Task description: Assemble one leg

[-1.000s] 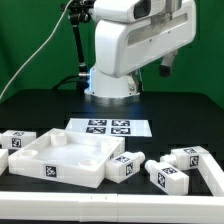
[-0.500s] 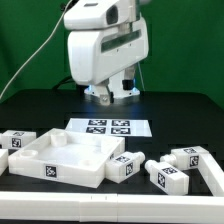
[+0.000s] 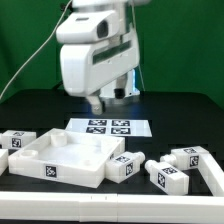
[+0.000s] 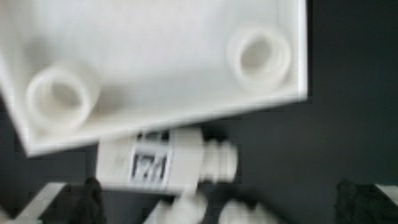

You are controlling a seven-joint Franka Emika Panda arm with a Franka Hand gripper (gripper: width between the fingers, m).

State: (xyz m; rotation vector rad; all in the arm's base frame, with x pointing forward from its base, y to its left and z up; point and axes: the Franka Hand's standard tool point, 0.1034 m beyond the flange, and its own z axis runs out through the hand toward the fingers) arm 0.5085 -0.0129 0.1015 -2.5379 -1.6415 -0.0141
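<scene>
My gripper (image 4: 222, 205) hangs wide open, empty, high above the table (image 3: 180, 112) on its way down; the leg (image 4: 169, 160) lies just beside the white panel (image 3: 78, 176), on the exterior view's right.

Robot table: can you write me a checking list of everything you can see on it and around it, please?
Surface: black table, flat.
Job's things: small white legs lie loose on both sides of the white panel. The wrist view shows one leg beside the panel's edge and two empty holes in the panel.
Clutter: marker board behind the panel; white rail along the front.
Grippers: gripper open, holding nothing, up above the parts.
Cables: thin cable hanging at the exterior view's left.
Surroundings: green wall behind the robot.
</scene>
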